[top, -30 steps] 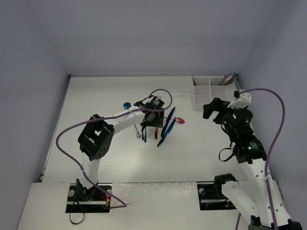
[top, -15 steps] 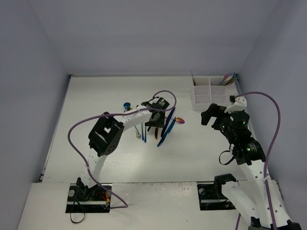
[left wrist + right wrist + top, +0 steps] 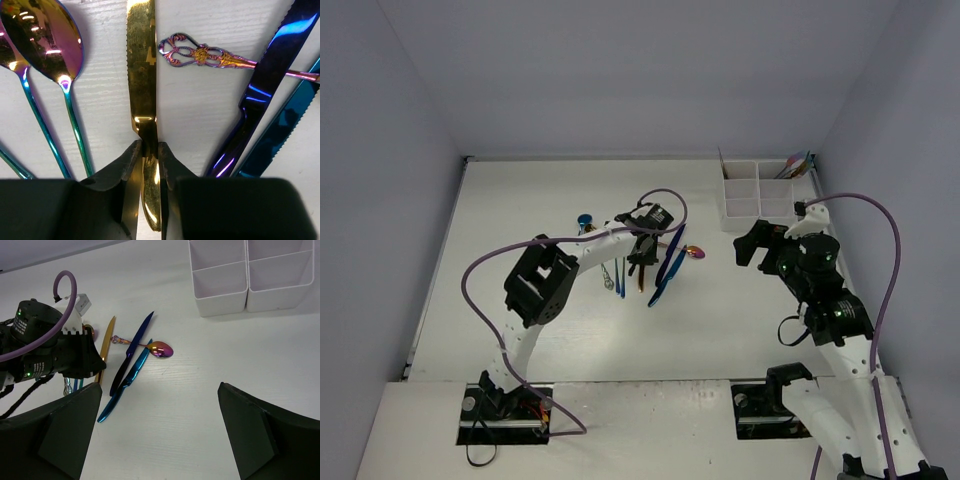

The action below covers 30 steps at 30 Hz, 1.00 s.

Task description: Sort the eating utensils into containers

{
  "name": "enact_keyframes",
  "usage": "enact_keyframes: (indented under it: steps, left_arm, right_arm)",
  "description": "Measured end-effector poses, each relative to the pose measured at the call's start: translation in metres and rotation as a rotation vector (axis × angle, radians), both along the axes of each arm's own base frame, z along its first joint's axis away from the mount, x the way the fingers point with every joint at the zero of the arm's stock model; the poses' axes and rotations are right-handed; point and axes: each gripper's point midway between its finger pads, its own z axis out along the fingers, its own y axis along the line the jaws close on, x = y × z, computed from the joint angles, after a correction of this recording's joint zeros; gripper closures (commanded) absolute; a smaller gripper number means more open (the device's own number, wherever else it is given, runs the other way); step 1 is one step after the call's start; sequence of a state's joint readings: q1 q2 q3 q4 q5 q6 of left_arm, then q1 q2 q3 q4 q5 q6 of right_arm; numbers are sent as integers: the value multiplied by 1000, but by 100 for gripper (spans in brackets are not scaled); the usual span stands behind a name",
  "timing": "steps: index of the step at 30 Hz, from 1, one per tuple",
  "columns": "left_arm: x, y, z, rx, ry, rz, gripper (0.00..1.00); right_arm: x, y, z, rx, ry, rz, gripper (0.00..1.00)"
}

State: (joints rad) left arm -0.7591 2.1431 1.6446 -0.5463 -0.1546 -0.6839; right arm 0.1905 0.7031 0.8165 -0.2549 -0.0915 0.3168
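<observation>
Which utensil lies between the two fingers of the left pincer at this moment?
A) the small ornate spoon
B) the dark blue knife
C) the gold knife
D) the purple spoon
C: in the left wrist view, the left pincer has its fingers closed against both sides of the gold knife.

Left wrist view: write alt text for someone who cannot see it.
The left gripper pinches a gold knife that lies flat on the white table, its blade pointing away from the camera. At the picture's left lie iridescent spoons. At its right an ornate rainbow handle crosses two blue knives.
</observation>
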Motion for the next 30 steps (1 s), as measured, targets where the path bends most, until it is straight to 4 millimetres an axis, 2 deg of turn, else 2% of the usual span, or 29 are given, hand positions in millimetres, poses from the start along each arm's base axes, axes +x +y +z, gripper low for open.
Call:
enact_keyframes:
  steps: [6,9,12,17,21,30]
  left_arm:
    - [-18,20,1,43,12,-24,100]
    - [-26,28,12,53,-4,-51,100]
    - [-32,29,40,20,-61,-87,100]
    - [-34,11,104,-117,-235,-172,100]
    - [-42,-2,144,-211,-359,-261,100]
    - [-59,-37,185,-309,-505,-447,100]
  right_arm:
    - [5,15,-11,22,64,71,0]
    - [13,26,-12,48,104,112,0]
    - [21,37,-6,81,129,152,0]
    - [35,56,8,152,152,212,3]
    - [47,69,16,203,174,251,8]
    - [69,101,30,278,191,345,19]
